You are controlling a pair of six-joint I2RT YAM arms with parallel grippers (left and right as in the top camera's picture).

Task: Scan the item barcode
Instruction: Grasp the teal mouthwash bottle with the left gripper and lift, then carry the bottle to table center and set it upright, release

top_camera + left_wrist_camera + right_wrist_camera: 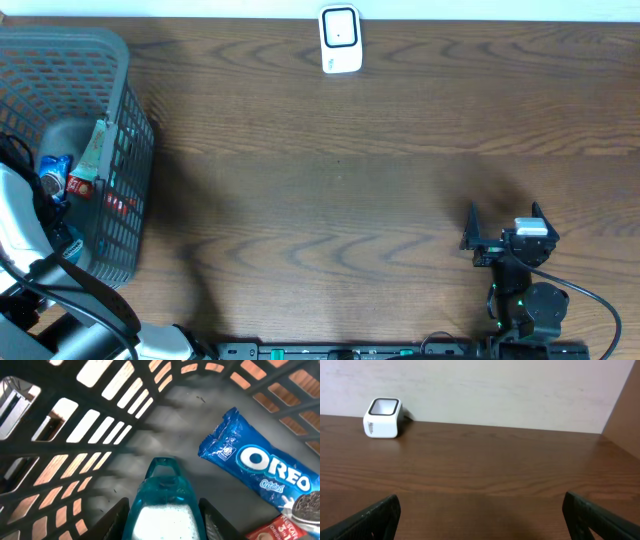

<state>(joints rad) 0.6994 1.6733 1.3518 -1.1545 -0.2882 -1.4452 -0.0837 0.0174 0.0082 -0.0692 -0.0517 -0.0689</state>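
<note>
You're at the pick-up step: your left pincer (162, 522) is inside the basket (118, 70) at the desk's (350, 200) left edge, straddling the teal item (162, 487) closely, now closed on it, so next lift clear and carry it to the scanner (340, 40).

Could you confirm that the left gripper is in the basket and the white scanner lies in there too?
Not quite: the left gripper is in the basket, but the white scanner stands outside it on the table's far edge, as the overhead view shows.
</note>
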